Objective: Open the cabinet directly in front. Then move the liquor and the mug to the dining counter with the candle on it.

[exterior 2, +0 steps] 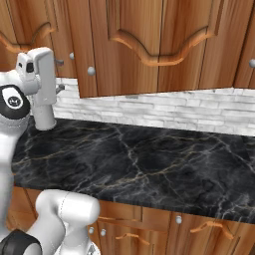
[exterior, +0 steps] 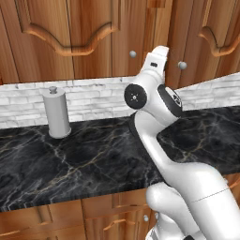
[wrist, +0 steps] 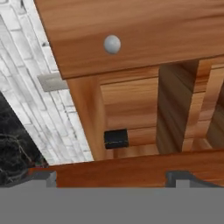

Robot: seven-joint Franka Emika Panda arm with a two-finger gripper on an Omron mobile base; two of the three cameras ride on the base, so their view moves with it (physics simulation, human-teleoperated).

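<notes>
The tall reddish-brown wooden cabinet (wrist: 131,39) with round silver knobs stands ajar – inside, on its shelf, sits what seems the short black mug (wrist: 116,138). The jaws are spread wide, gripping nothing – above the black marble tabletop (exterior: 84,159).

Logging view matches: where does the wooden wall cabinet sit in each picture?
Left base view: the cabinet runs across the top, behind the arm.
Right base view: the cabinet fills the upper part, above the brick.
Hand view: the cabinet takes the top and right, with a round knob.
Shared landmark: the white brick backsplash.
</notes>
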